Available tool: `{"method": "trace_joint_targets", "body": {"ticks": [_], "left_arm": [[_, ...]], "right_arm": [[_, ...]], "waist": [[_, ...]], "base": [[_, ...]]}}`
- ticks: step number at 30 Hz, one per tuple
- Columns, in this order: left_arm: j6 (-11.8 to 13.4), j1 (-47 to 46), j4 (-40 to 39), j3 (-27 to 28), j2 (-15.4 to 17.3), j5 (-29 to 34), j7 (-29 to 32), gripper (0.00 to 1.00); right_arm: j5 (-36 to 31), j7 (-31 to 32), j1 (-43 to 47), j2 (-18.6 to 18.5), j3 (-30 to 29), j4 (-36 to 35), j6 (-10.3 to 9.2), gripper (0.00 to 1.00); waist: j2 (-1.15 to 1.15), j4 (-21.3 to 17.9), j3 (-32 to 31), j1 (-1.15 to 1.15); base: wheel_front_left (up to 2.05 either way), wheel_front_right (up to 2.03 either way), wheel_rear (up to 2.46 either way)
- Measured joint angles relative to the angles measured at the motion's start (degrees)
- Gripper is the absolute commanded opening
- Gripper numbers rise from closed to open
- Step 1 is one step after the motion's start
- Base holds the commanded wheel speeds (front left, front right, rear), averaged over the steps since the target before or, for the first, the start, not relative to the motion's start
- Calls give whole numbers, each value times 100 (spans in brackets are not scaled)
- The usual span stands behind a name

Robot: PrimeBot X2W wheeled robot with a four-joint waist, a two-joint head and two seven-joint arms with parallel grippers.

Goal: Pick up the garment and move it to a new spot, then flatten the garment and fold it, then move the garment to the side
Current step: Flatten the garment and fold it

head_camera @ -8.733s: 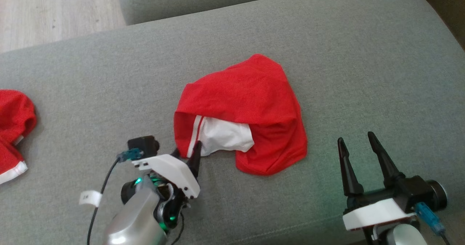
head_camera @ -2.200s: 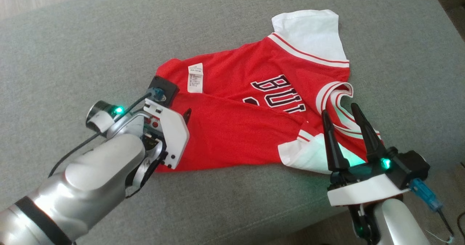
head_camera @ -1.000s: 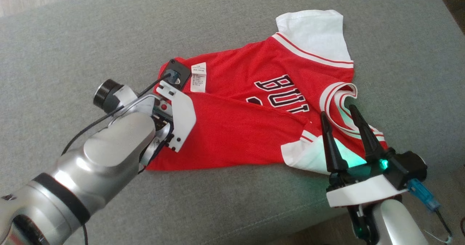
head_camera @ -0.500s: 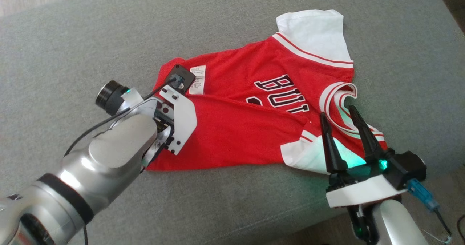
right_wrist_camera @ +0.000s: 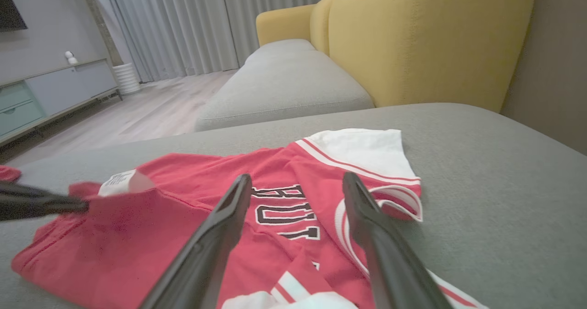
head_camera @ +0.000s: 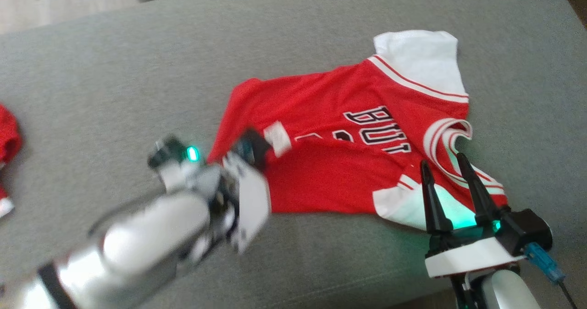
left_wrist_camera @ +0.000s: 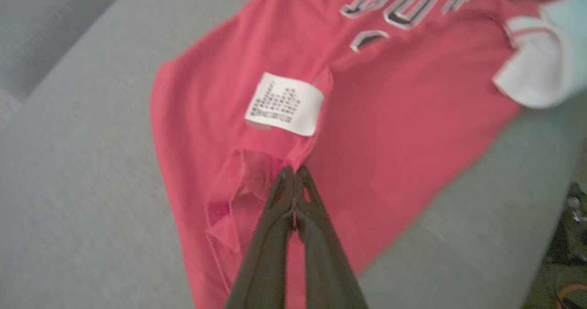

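The left claw [left_wrist_camera: 293,173] is pressed together on a pinch of thin red fabric, a raised fold of the basketball jersey [head_camera: 330,116] near its hem. Just beyond its tips sits the white printed care label [left_wrist_camera: 284,103], its print too small to read. In the head view this claw and its arm are smeared by blur, so the tips cannot be made out there.

The jersey lies spread on the grey woven sofa cushion [head_camera: 137,70], lettering side up. Its long axis runs from the left claw across to the right claw [head_camera: 442,158], hem at the left one, striped neckline [head_camera: 447,139] at the right one. The black, white-edged lettering [head_camera: 376,123] is cut off by a flap of red cloth folded over the side nearer the robot; only the first letters show. One white sleeve [head_camera: 419,57] lies flat on the far side of the right claw, edged with red and white stripes. The other [head_camera: 403,203] lies under that claw, tinted green by its light.

The right claw's fingers stand wide apart, hovering above the neckline and near sleeve, gripping nothing.

Far out past the left claw, another red garment [head_camera: 7,139] is cut off by the frame edge. Beyond the right claw rises a smooth yellow upholstered backrest [right_wrist_camera: 412,38].
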Motion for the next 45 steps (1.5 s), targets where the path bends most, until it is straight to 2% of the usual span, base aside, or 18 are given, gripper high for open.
{"method": "trace_joint_targets", "body": {"ticks": [5,8,12,15,16,17,18,20,28,31,34,38,39,40,45], "left_arm": [[235,1017,-1503,-58,597,118,555,0],[505,1551,-2128,-62,772,121,677,0],[711,2070,-2453,-62,916,-11,711,0],[711,2386,-2473,-55,1014,-131,734,0],[716,2483,-2484,-58,1034,-153,734,5],[761,2571,-2513,-56,1048,-164,714,38],[792,2638,-2539,-37,1058,-189,649,98],[842,2700,-2607,24,1062,-277,505,100],[1183,2420,-2945,901,950,-403,-41,100],[1282,2015,-2379,1168,772,-356,-153,100],[1304,1642,-1522,1456,455,-361,-355,100],[1034,1244,-338,1649,-51,-432,-659,100],[1034,1244,-338,1649,-51,-432,-659,100],[957,1182,-65,1672,-189,-512,-726,100],[378,984,1042,1684,-702,-754,-892,100]], "right_arm": [[-83,0,23,0,14,-4,0,100],[-134,0,87,0,33,0,0,100],[-222,0,91,0,33,5,0,100],[-272,0,141,0,32,15,0,100],[-274,0,188,0,32,16,0,100],[-278,1,221,0,32,32,0,100],[-289,1,241,0,32,35,0,100],[-332,0,266,0,32,35,0,100],[-331,1,280,0,46,32,0,100],[-331,0,276,0,90,30,0,100],[-327,0,252,0,178,26,0,100],[-311,0,93,1,204,27,0,100],[-311,0,93,1,204,27,0,100],[-311,0,53,1,207,29,0,100],[-311,0,32,0,198,30,0,100]], "waist": [[0,311,-195,0],[0,470,-330,0],[0,648,-473,0],[0,724,-564,0],[0,739,-583,0],[0,746,-596,0],[0,746,-608,0],[0,726,-624,0],[0,585,-519,0],[0,536,-434,0],[0,466,-313,0],[0,317,-144,0],[0,317,-144,0],[0,281,-107,0],[0,112,42,0]], "base": [[0,0,0],[0,0,0],[0,0,0],[0,0,0],[0,0,0],[0,0,0],[0,0,0],[0,0,0],[0,0,0],[0,0,0],[0,0,0],[0,0,0],[0,0,0],[0,0,0],[0,0,0]]}}
